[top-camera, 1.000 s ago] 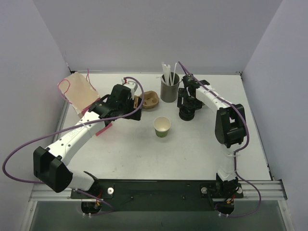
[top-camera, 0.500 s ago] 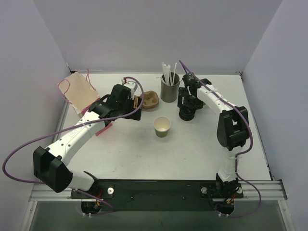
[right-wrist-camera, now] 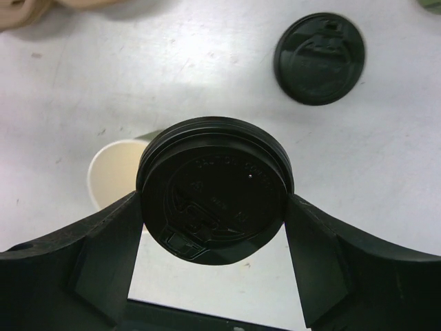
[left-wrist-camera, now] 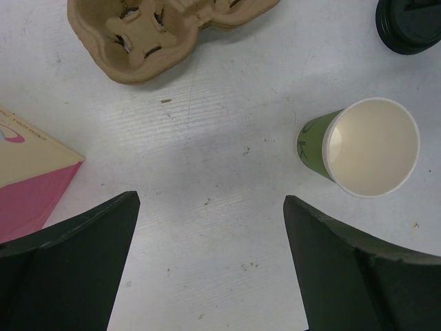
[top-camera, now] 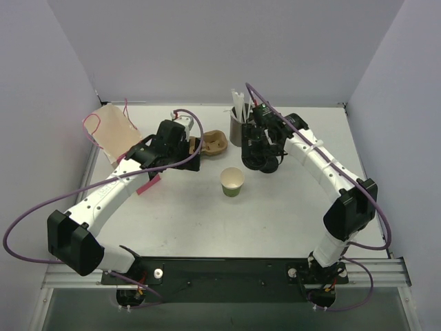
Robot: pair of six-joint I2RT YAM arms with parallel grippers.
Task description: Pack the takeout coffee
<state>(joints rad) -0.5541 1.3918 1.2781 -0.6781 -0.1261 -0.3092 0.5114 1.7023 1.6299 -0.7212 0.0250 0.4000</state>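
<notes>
The right gripper (right-wrist-camera: 215,207) is clamped on a black coffee cup (right-wrist-camera: 215,181) lid. Since a second ago it has lifted the lid and carried it leftward over the surface (top-camera: 275,214), nearer the cardboard tray (top-camera: 215,143) to its left, so packing looks under way. The lid has its top facing the wrist. The left gripper (left-wrist-camera: 210,201) hangs wide apart, empty. An open cup (right-wrist-camera: 114,172) sits just under the right gripper's left finger, with a loose lid (right-wrist-camera: 320,58) beyond
</notes>
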